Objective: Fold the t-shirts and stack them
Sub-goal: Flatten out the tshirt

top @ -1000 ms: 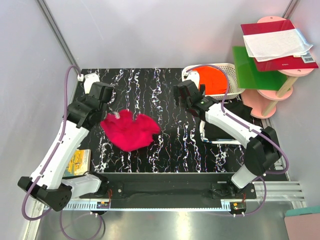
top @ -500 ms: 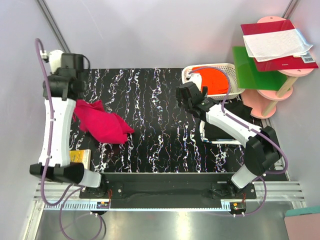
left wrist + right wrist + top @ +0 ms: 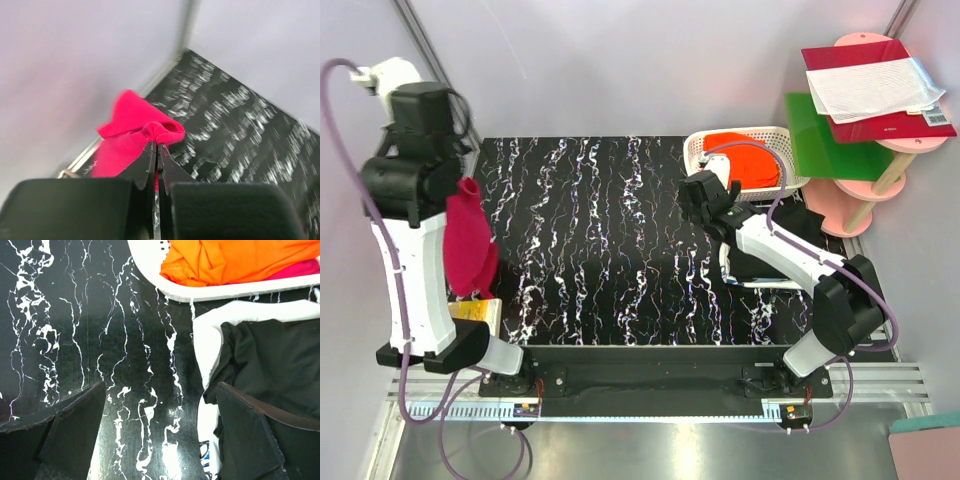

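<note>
High over the left edge of the counter (image 3: 620, 250), the left tool (image 3: 460, 188) pinches a red shirt (image 3: 468, 245) that hangs limp in the air. The right tool (image 3: 702, 197) hovers low near the far right corner, just beside a white basket (image 3: 694, 150) holding an orange shirt (image 3: 745, 160). A dark garment (image 3: 760, 262) lies at the right edge.

Black white-veined table (image 3: 610, 230), pink t-shirt (image 3: 468, 245), orange shirt (image 3: 225, 260), white basket (image 3: 235, 290).

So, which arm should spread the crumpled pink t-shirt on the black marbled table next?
Left: the left gripper is shut on the pink t-shirt, hanging by the table's left edge; the right gripper is open and empty.
</note>
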{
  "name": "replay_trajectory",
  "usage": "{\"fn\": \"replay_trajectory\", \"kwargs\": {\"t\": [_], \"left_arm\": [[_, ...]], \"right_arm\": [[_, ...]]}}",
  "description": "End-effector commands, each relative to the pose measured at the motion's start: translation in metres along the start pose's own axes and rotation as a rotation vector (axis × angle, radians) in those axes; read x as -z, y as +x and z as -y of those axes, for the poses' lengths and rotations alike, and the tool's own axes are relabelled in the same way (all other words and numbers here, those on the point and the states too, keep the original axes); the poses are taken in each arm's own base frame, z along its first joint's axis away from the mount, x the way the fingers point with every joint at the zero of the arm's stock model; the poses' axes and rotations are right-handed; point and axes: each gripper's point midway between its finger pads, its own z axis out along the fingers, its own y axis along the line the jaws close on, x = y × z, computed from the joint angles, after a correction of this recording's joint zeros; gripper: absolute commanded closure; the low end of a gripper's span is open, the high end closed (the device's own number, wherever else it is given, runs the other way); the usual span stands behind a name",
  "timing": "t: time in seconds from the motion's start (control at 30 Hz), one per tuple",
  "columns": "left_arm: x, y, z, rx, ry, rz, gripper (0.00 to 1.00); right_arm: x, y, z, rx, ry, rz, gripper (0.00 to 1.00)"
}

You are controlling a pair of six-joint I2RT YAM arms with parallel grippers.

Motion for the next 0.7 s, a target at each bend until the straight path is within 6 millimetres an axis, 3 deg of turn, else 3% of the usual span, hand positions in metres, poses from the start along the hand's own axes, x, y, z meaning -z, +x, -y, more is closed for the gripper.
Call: {"fn": "replay_trajectory", "kwargs": {"t": [0.0, 0.07, 0.1, 0.13, 0.17, 0.2, 0.27, 0.3, 0.33, 0.37, 0.4, 0.43, 0.47, 0.53, 0.57, 0.63, 0.67], "left_arm": [[0.002, 0.065, 0.093, -0.14, 0.207, -0.127, 1.0], [0.011, 0.098, 0.135, -0.143, 0.303, -0.172, 1.0], [0.02, 0.139, 0.162, -0.209, 0.353, -0.237, 1.0], [0.028, 0.16, 0.181, -0.203, 0.403, -0.275, 1.0], [0.047, 0.19, 0.206, -0.235, 0.48, -0.319, 1.0], [0.047, 0.231, 0.224, -0.276, 0.493, -0.375, 1.0], [0.079, 0.286, 0.255, -0.358, 0.599, -0.465, 1.0], [0.082, 0.319, 0.272, -0.413, 0.601, -0.506, 1.0], [0.098, 0.34, 0.285, -0.477, 0.668, -0.548, 1.0], [0.128, 0.347, 0.305, -0.506, 0.75, -0.548, 1.0], [0.136, 0.372, 0.315, -0.564, 0.76, -0.573, 1.0], [0.147, 0.375, 0.324, -0.589, 0.793, -0.556, 1.0], [0.17, 0.367, 0.335, -0.576, 0.844, -0.523, 1.0], [0.181, 0.35, 0.341, -0.551, 0.863, -0.466, 1.0], [0.187, 0.327, 0.34, -0.506, 0.883, -0.44, 1.0], [0.18, 0.301, 0.332, -0.469, 0.857, -0.374, 1.0], [0.18, 0.276, 0.324, -0.429, 0.858, -0.33, 1.0]], "right_arm": [[0.005, -0.014, -0.003, -0.071, -0.027, 0.048, 0.0], [0.005, -0.014, 0.001, -0.071, -0.01, 0.051, 0.0], [0.005, -0.012, 0.005, -0.071, -0.002, 0.05, 0.0], [0.007, -0.014, 0.008, -0.077, 0.005, 0.058, 0.0], [0.008, -0.012, 0.012, -0.078, 0.013, 0.058, 0.0], [0.008, -0.012, 0.017, -0.086, 0.022, 0.059, 0.0], [0.011, -0.014, 0.025, -0.1, 0.034, 0.069, 0.0], [0.012, -0.015, 0.029, -0.105, 0.042, 0.071, 0.0], [0.015, -0.019, 0.032, -0.115, 0.041, 0.082, 0.0], [0.015, -0.017, 0.036, -0.116, 0.046, 0.08, 0.0], [0.016, -0.019, 0.037, -0.12, 0.047, 0.084, 0.0], [0.017, -0.02, 0.039, -0.12, 0.048, 0.089, 0.0], [0.017, -0.02, 0.04, -0.121, 0.05, 0.09, 0.0], [0.02, -0.023, 0.043, -0.123, 0.053, 0.098, 0.0], [0.019, -0.022, 0.045, -0.124, 0.056, 0.095, 0.0], [0.021, -0.023, 0.049, -0.136, 0.059, 0.101, 0.01], [0.021, -0.023, 0.051, -0.137, 0.066, 0.104, 0.0]]}}
